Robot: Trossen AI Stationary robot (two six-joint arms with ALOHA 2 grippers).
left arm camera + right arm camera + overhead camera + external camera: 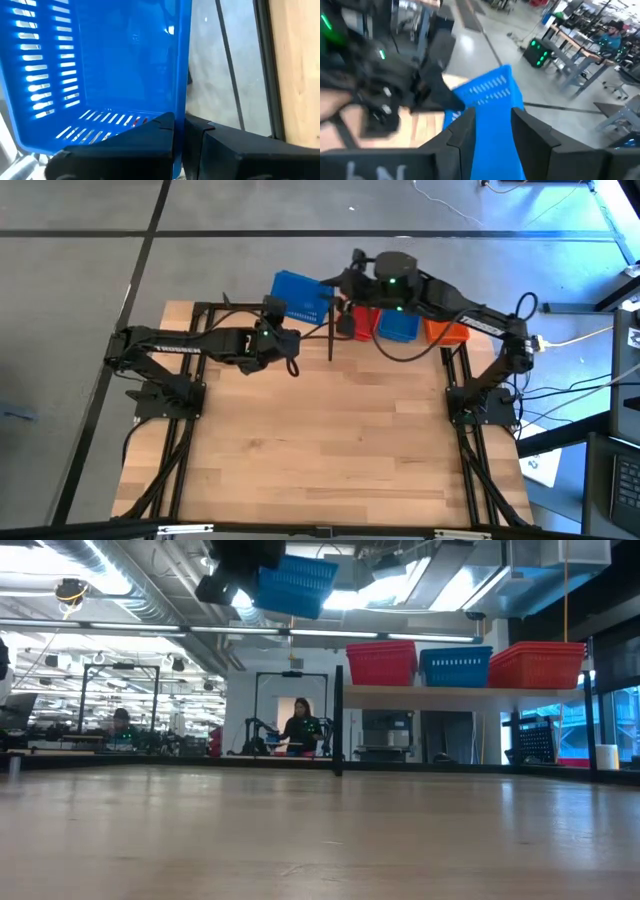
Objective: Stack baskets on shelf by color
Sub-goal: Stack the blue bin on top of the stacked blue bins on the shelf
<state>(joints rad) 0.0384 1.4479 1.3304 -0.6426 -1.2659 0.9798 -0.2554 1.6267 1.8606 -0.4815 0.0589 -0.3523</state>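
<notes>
holding a blue basket (pixel 298 296) up in the air with the left gripper (pixel 276 308), fingers (pixel 150 131) pinched shut on one wall of it, at the far edge of the table (pixel 320 450), just left of the shelf (pixel 460 692). seen high above the tabletop in the low view (pixel 292 585), tilted, left of the shelf's near post.

reaching in from the right with the right gripper (pixel 338 288), right at the same basket's right edge; fingers (pixel 532 137) set apart on either side of its blue wall (pixel 492 107), cannot tell if touching it.

sitting on the shelf board, in a row left to right: red baskets (pixel 381 663), blue baskets (pixel 455 666), orange baskets (pixel 537 665), close beside one another.

people at desks in the room beyond the table.
</notes>
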